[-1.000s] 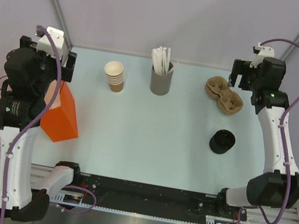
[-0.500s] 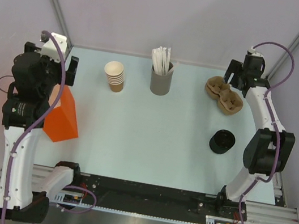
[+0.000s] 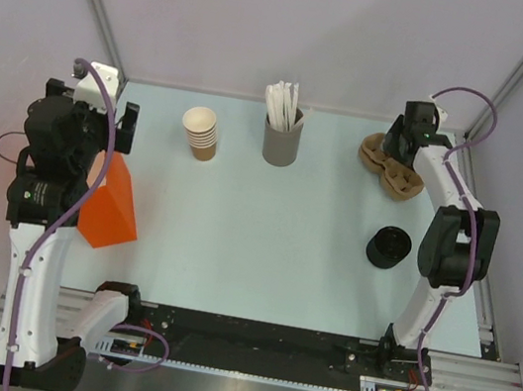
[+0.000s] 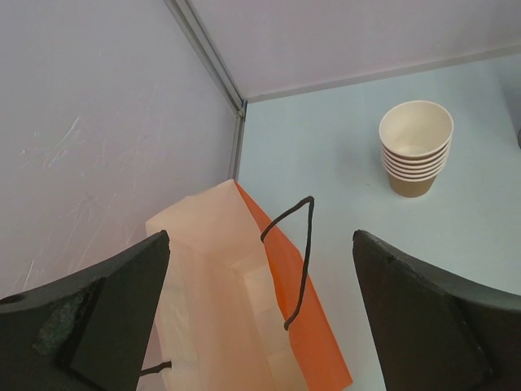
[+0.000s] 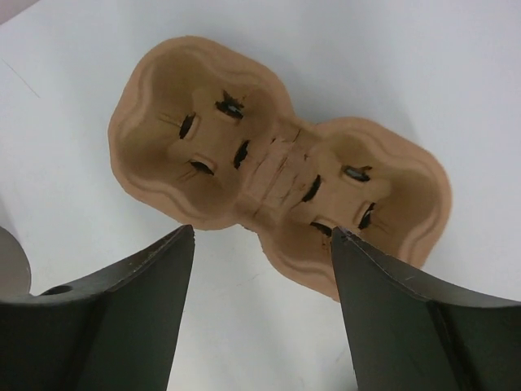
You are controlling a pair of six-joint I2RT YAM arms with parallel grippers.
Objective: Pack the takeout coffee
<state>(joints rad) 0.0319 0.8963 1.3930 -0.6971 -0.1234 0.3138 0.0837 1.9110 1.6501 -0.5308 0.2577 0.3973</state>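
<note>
The right gripper [image 5: 262, 269], jaws apart like the left gripper's [image 4: 260, 244], hovers over the pulp carrier [image 5: 277, 175]: probably light, stiffish, crushable, best pinched at its waist.

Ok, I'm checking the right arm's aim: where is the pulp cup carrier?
The carrier lies far right on the table in the top view, under the right gripper, beyond the black lid.

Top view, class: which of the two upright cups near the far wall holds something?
The grey cup, holding white sticks; the stack of brown cups on its left is empty on top.
</note>
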